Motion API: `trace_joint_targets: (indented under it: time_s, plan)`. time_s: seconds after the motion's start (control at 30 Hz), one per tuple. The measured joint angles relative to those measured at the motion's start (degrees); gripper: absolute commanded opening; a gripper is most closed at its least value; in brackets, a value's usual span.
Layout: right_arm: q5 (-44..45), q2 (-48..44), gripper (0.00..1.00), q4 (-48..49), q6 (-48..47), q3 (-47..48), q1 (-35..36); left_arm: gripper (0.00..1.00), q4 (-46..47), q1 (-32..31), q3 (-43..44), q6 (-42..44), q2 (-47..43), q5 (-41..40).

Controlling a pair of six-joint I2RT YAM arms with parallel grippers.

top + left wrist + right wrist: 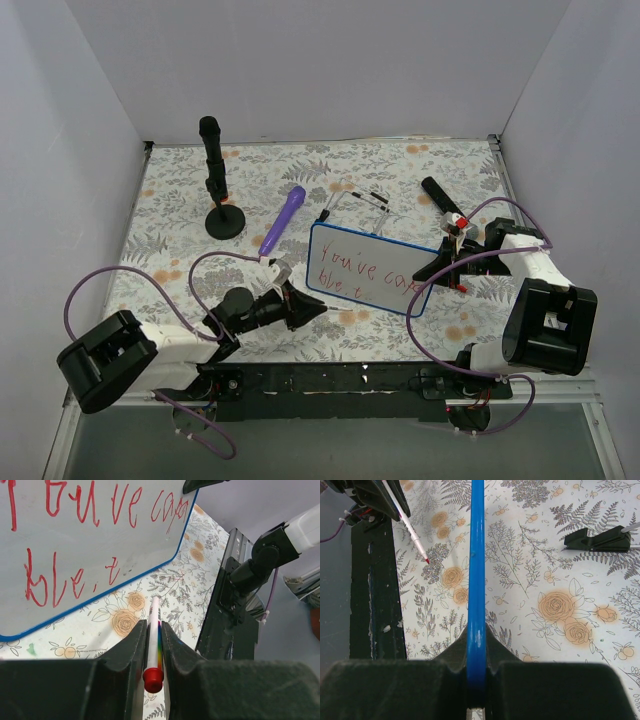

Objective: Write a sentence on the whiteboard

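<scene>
The whiteboard (368,270) lies tilted on the floral cloth at centre right, its thin blue rim showing. The sentence (360,272) is red script in two lines, reading "You've capa" and "ble t" in the left wrist view (85,510). My left gripper (318,308) is shut on a white red-tipped marker (153,640). The marker's tip hangs just off the board's near edge (100,597), over the cloth. My right gripper (440,268) is shut on the board's right edge. In the right wrist view the blue rim (476,570) runs edge-on between its fingers (495,647).
A black stand (214,185) rises at the back left. A purple microphone (283,220) lies beside it. Black clips (440,193) lie behind the board; one clip shows in the right wrist view (597,539). A black base rail (330,380) runs along the near edge.
</scene>
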Motion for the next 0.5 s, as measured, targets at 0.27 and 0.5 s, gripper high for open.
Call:
trace_joint_targets:
  time_s: [0.27, 0.5]
  plan:
    - [0.02, 0.0, 0.01, 0.0, 0.0, 0.0, 0.0, 0.0, 1.07, -0.66, 1.51, 0.98, 2.14, -2.54]
    - [0.02, 0.0, 0.01, 0.0, 0.0, 0.0, 0.0, 0.0, 1.14, -1.31, 3.82, 1.9, 4.46, -4.44]
